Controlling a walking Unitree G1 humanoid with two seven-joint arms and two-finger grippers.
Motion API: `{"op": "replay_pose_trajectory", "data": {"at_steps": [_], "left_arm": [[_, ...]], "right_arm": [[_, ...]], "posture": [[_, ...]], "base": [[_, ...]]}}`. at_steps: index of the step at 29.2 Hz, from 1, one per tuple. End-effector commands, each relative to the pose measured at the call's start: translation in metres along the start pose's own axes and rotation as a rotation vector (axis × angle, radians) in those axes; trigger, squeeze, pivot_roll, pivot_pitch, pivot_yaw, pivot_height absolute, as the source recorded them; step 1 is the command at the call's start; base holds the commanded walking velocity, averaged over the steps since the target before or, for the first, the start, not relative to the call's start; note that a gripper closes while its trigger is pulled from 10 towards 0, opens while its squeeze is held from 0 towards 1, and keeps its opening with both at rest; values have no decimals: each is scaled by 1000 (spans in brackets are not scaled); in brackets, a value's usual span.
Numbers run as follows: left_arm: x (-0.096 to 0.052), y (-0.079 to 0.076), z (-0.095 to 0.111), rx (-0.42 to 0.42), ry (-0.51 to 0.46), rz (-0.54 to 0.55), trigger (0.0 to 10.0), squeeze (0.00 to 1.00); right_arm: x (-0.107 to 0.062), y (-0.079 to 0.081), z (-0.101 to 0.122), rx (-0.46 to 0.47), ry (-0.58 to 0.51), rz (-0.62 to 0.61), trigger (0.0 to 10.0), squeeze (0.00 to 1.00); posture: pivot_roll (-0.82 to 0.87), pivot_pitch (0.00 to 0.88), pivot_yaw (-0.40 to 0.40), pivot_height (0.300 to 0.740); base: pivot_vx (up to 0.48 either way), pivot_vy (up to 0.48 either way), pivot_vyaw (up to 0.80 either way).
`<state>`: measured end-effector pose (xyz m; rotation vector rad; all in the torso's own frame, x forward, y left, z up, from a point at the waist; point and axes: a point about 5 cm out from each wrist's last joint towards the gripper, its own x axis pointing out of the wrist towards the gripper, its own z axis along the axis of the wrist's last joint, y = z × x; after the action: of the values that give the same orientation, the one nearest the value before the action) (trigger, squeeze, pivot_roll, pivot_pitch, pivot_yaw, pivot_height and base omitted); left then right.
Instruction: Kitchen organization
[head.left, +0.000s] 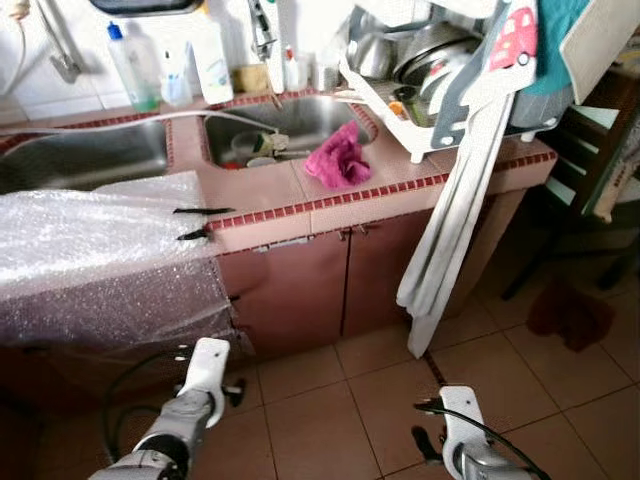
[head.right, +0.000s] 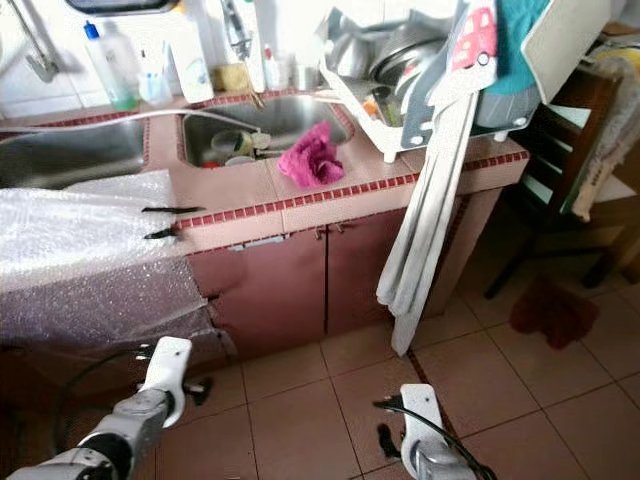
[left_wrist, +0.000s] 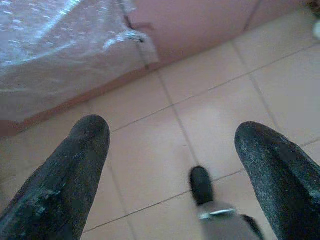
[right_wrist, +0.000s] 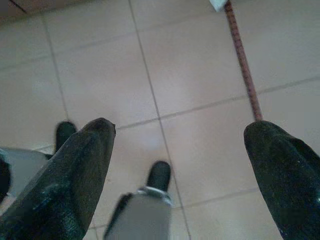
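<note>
Here, from your left: one sheet of clear bubble wrap (head.left: 100, 250) draped over the pink tiled counter (head.left: 270, 195), two steel sink basins (head.left: 85, 155), one crumpled magenta cloth (head.left: 338, 160) at the right basin's edge. Left gripper (left_wrist: 175, 170) and right gripper (right_wrist: 180, 170) hang low over the floor, both spread wide, holding nothing.

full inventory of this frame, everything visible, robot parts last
cloth: 1, magenta, crumpled on the counter at the sink's front edge
sink basins: 2, steel, set in the counter; the right one holds some dishes
bubble wrap: 1 sheet, clear, draped over the counter's left end and down the cabinet front
bottles: several, clear and white, along the back wall
dish rack: 1, white, on the counter's right end, with steel bowls
hanging towels: whitish, hanging off the rack toward the floor
cabinet doors: 2, pink, shut
dark patch: 1, maroon, on the floor tiles, right
left gripper: open, low over the floor
right gripper: open, low over the floor
</note>
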<state>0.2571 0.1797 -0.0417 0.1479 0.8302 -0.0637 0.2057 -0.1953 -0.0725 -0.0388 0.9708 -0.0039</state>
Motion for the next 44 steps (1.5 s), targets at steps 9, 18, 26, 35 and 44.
{"op": "replay_pose_trajectory", "data": {"at_steps": [9, 18, 26, 35, 44], "left_arm": [[-1, 4, -5, 4, 7, 0, 10000, 0], [-2, 15, 8, -22, -77, 66, 10000, 0], [-1, 9, 2, -12, -57, 41, 10000, 0], [-2, 7, -5, -9, -28, 33, 10000, 0], [-2, 8, -8, -8, -12, 36, 10000, 0]], "right_arm": [[1, 7, 1, -35, -1, 18, 10000, 0], [0, 6, 0, -60, 1, 18, 10000, 0], [1, 6, 1, -74, 0, 21, 10000, 0], [0, 6, -1, -71, 4, 20, 10000, 0], [0, 6, 0, -75, 4, 21, 10000, 0]], "posture": [[21, 0, 2, 740], [19, 0, -4, 740], [17, 0, -3, 740], [22, 0, -4, 740], [23, 0, -5, 740]], "base": [[0, 0, 0], [0, 0, 0], [0, 0, 377], [0, 0, 0], [0, 0, 0]]}}
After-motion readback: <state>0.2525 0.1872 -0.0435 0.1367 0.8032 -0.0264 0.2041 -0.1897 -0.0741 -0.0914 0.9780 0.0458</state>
